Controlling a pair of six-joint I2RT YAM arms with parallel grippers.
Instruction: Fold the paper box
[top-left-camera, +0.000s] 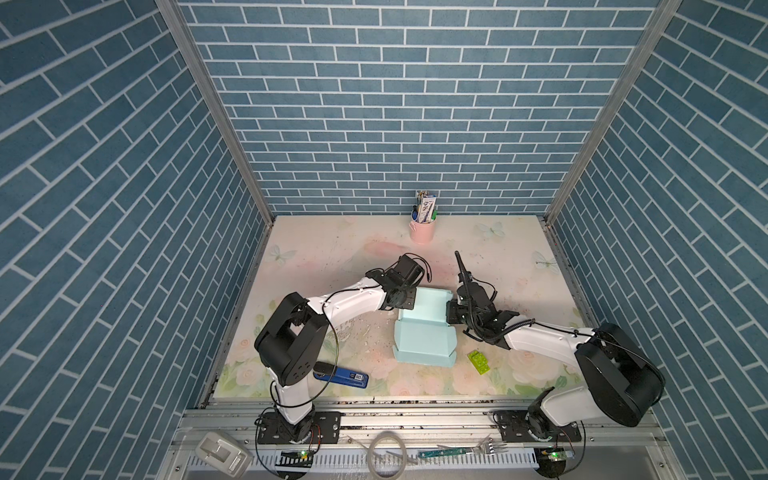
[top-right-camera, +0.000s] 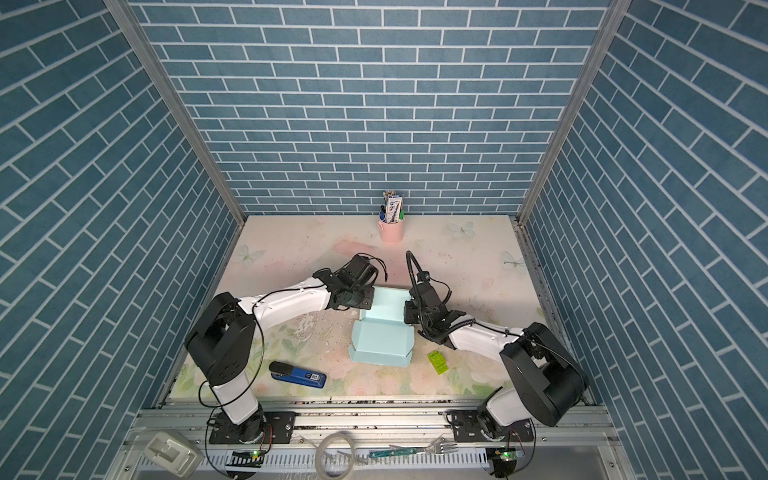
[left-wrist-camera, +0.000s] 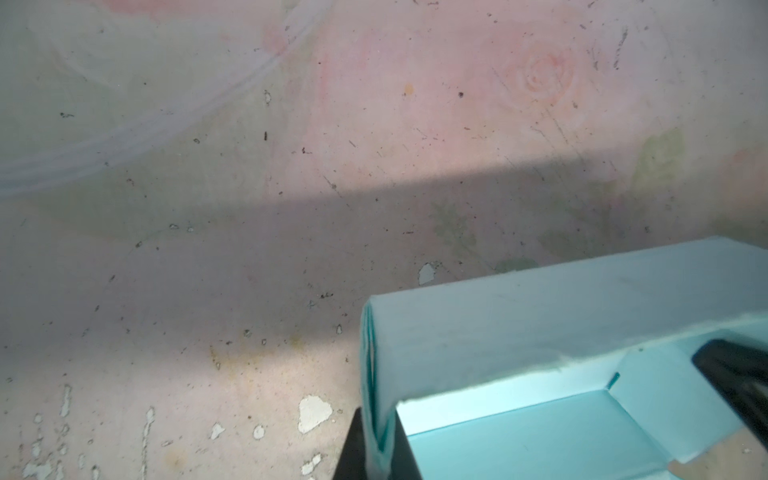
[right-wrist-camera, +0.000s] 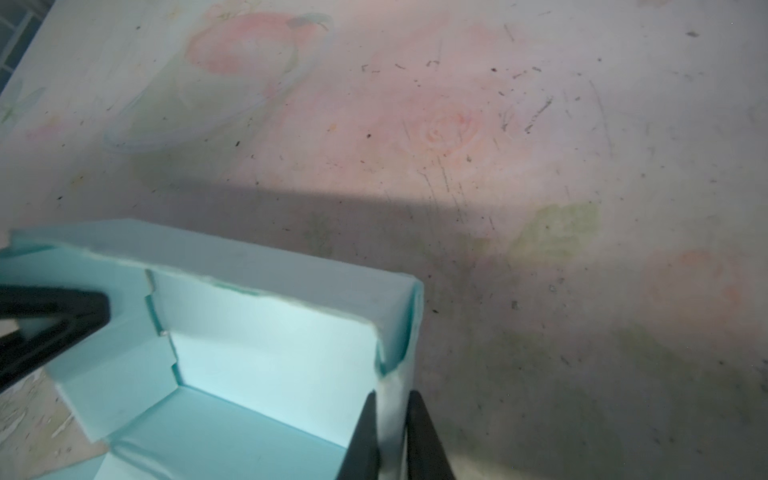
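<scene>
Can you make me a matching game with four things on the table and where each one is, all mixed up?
1 paper box
2 stapler
3 toy brick
4 pink cup

A by the back wall
B pinched between fingers on two sides
C front left, near the left arm
D just right of the box

Pairs: 1-B, 2-C, 3-D, 4-A

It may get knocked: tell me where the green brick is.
In both top views the green brick lies just right of the paper box, by its near corner.
</scene>
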